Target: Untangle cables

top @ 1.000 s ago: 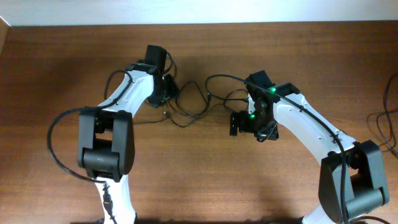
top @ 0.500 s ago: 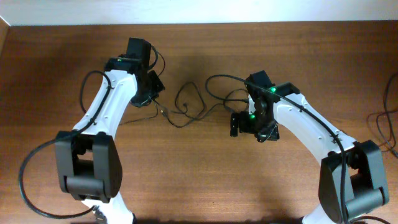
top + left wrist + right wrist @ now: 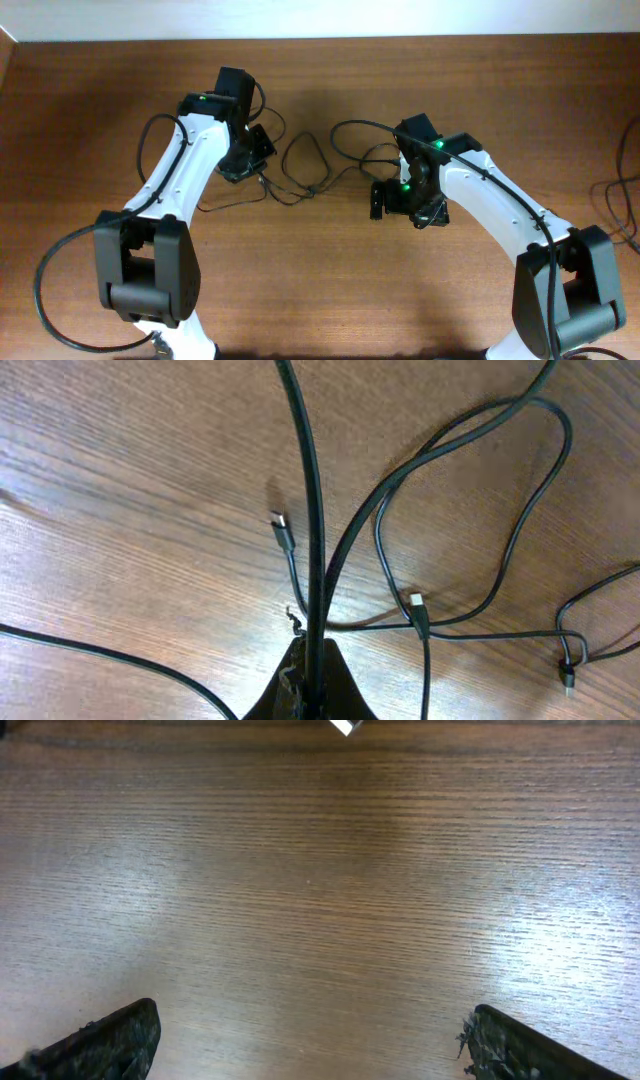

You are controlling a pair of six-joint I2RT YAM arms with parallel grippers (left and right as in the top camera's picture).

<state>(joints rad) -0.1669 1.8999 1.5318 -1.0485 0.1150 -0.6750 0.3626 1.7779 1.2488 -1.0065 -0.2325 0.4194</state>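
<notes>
Clamping one of the cables (image 3: 305, 460), left pincer (image 3: 312, 680) faces loops sprawled ahead.

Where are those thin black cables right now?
Seen from overhead, the cables lie looped between the right gripper and the left gripper, which pinches one strand.

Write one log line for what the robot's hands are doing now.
left hand: shut on cable | right hand: open, empty, over table | cables: looped together

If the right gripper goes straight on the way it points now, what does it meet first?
Probably the table: ahead of the open right gripper only bare wood shows. Depth is unclear.
</notes>
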